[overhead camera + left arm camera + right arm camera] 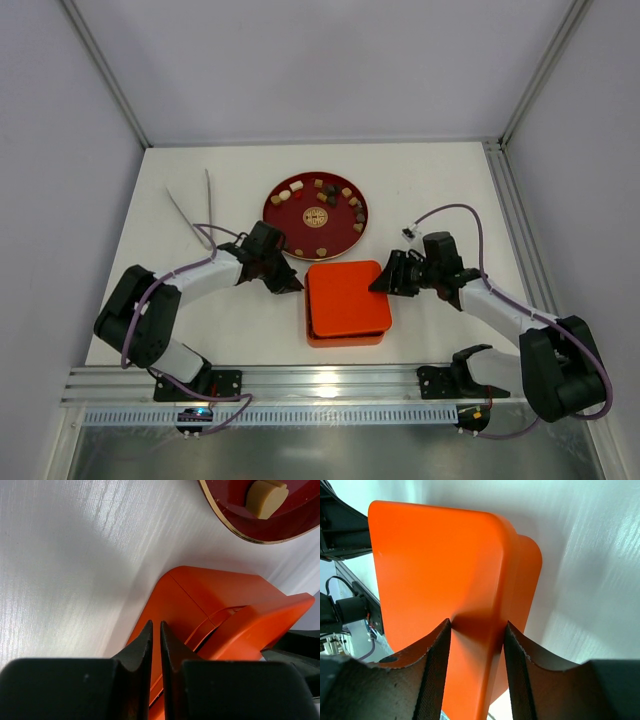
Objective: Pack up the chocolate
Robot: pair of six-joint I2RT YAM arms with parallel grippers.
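One smooth orange lid [445, 565] sits on the box, right jaws opening at its edge; left jaws closed, empty.

The white bench [420, 190] is carrying 3 things directly on its surface: a round red plate [338, 236] is sitting toward the far middle, an orange box [345, 338] is resting just in front of it on the near side, and white tongs [185, 214] are lying left of the plate, legs spreading toward the far edge. The tongs are lying apart from both the plate and the box.
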